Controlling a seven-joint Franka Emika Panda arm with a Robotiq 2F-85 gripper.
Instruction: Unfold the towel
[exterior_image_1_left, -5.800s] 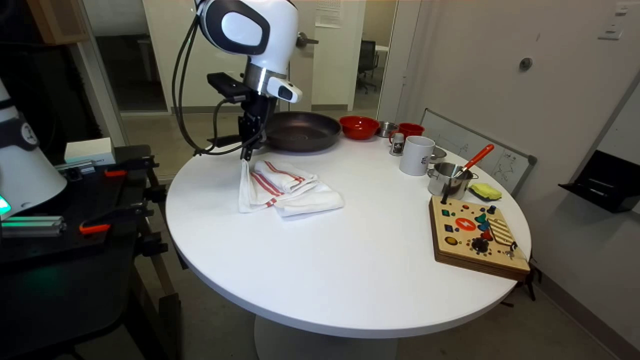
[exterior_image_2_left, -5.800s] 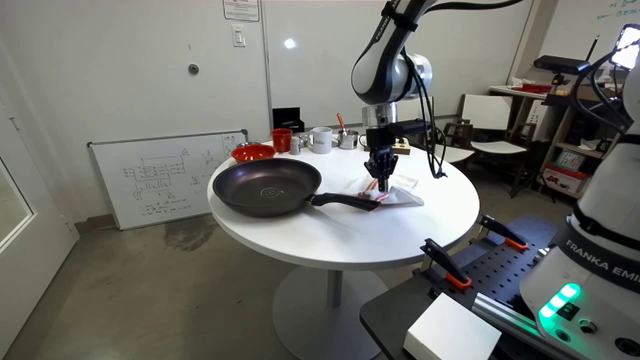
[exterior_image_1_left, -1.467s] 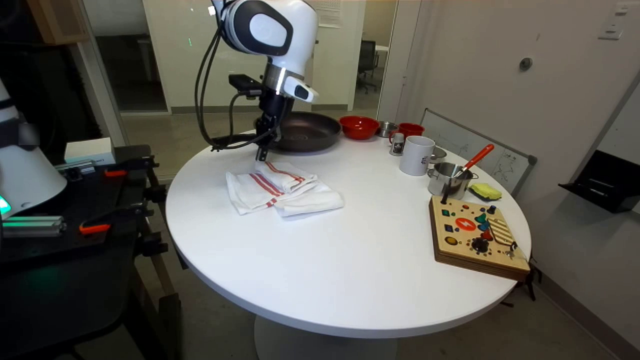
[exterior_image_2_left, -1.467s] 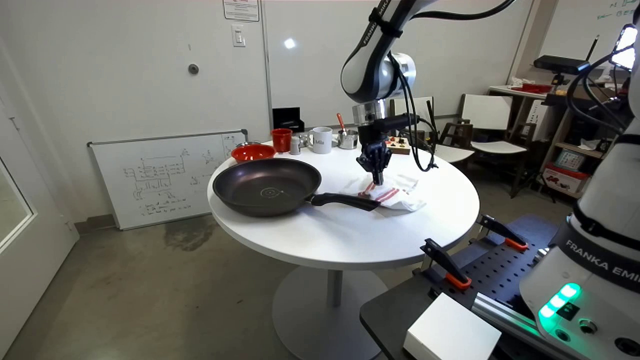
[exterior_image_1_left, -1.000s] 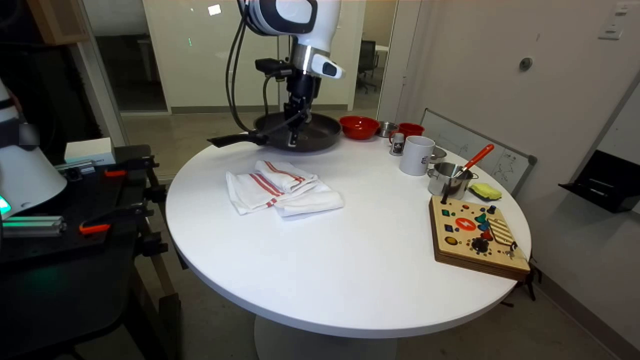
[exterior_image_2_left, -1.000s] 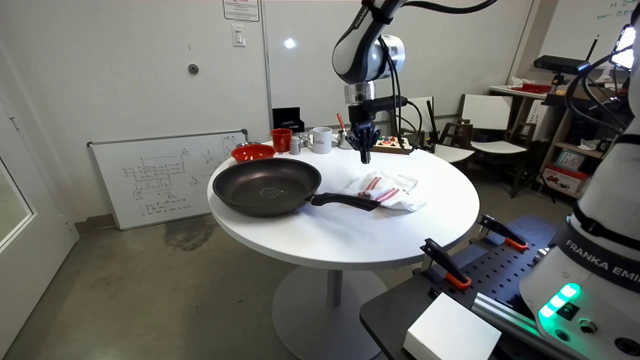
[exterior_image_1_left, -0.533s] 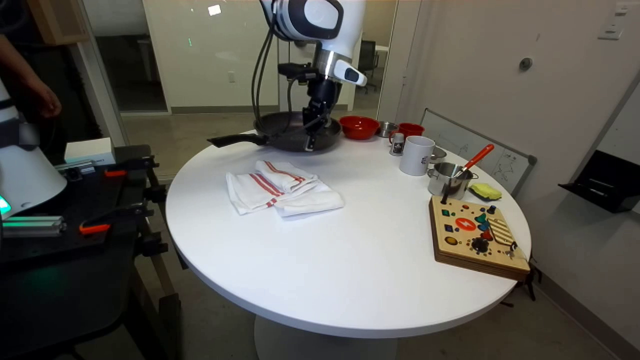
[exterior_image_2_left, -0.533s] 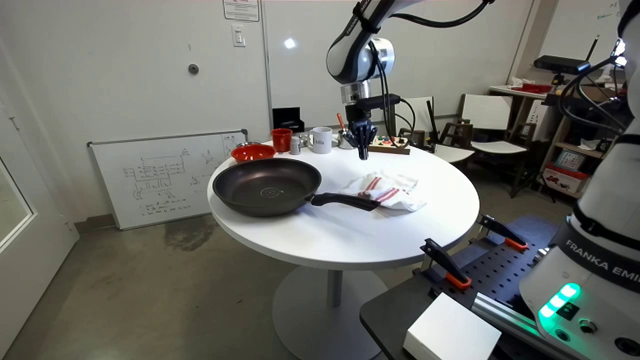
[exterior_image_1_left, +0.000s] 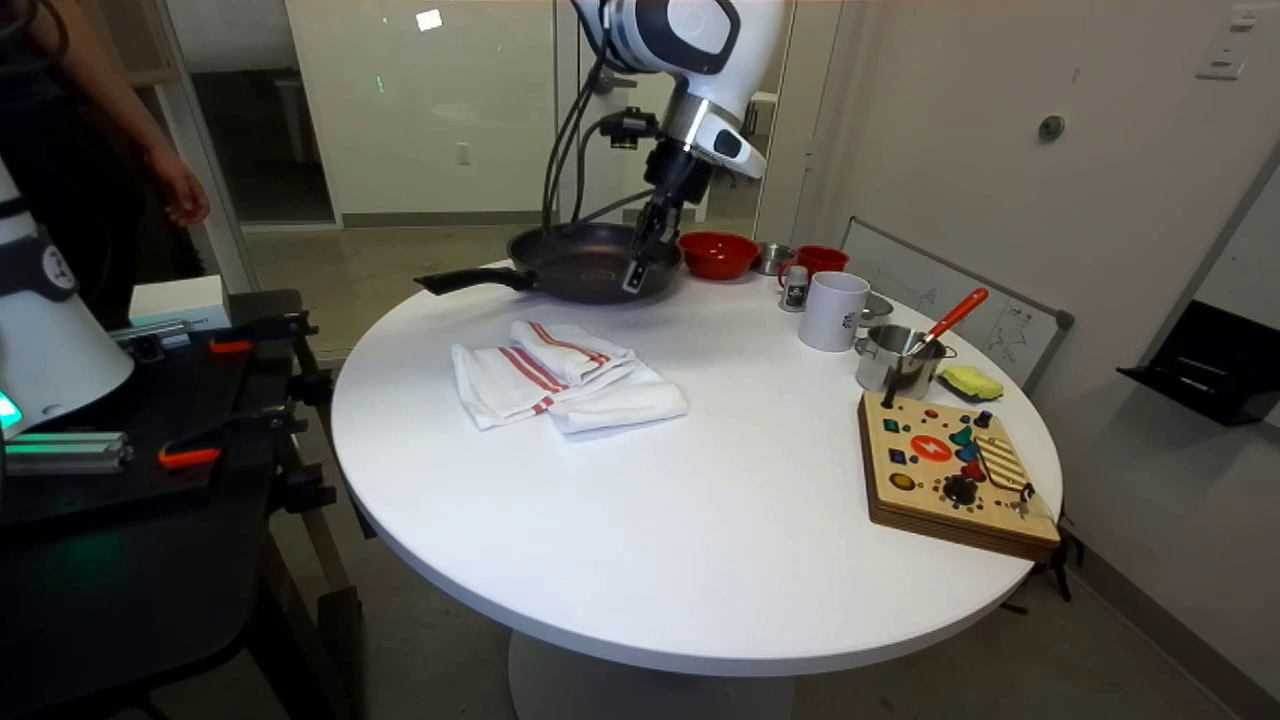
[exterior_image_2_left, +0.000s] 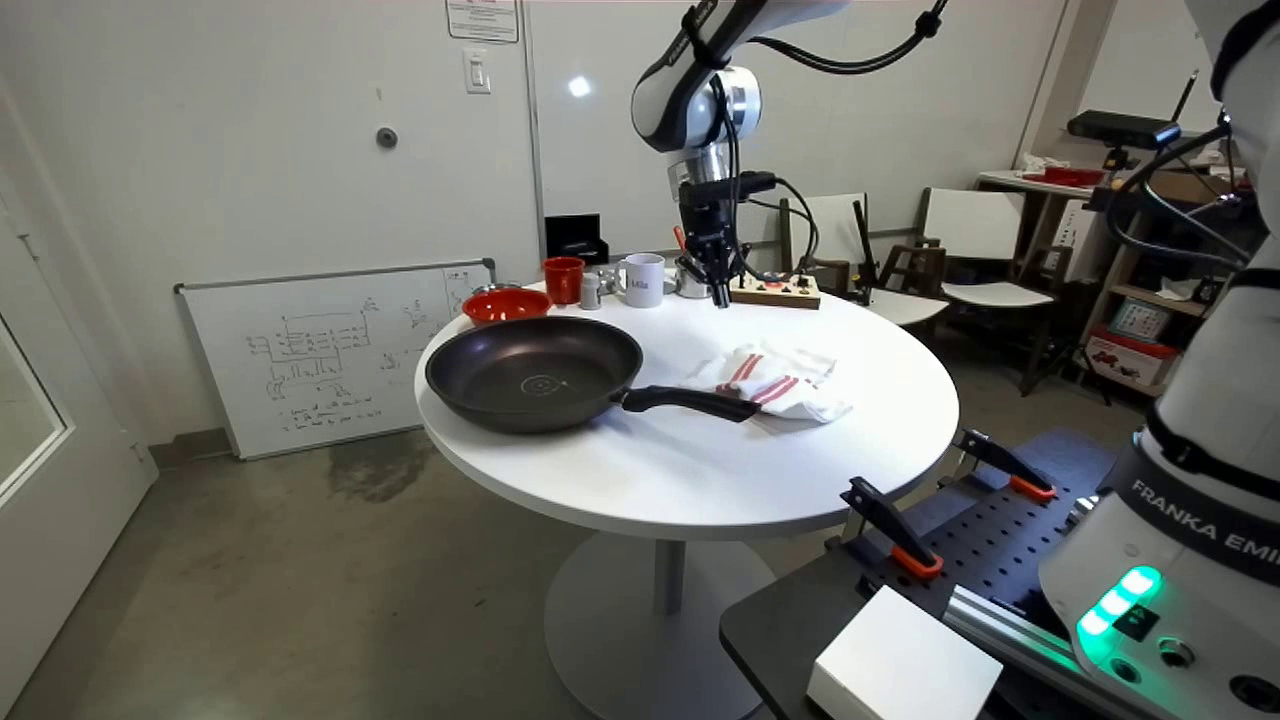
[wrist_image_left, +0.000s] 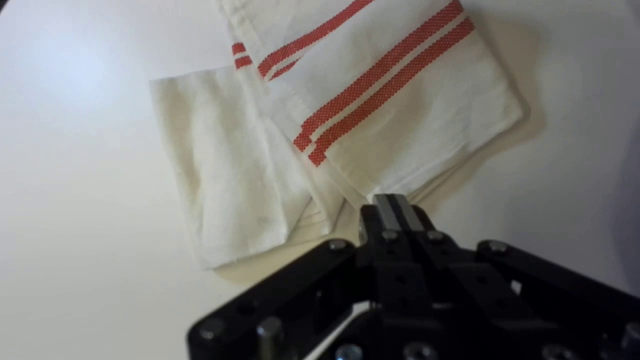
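Tilted above the white table (exterior_image_1_left: 700, 540), the gripper (wrist_image_left: 397, 200) hangs with its 2 fingers pressed flat against each other. White and soft, the towel (wrist_image_left: 320, 130) lies on the table as a loose, folded stack: a striped fold sits slantwise over a plain section, and several thin edges show at the corners where layers meet. 2 parallel red stripes cross the upper fold; more red striping runs close by, partly covered by cloth. Shallow creases mark the plain section.

Among the containers, the silver pot (exterior_image_1_left: 878, 362) holds a utensil with a red handle (exterior_image_1_left: 957, 312), leaning up past the rim. The dark frying pan (exterior_image_2_left: 500, 380) shows a pale round mark on its inner base. Near it stand a red bowl (exterior_image_1_left: 715, 264), a red mug (exterior_image_1_left: 828, 262) and a white mug (exterior_image_1_left: 828, 318) with dark print; the mugs' insides are hidden.

In both exterior views the towel lies apart from the gripper, lower and toward the robot's base (exterior_image_2_left: 1150, 560). The wrist view shows it spread ahead of the fingertips.
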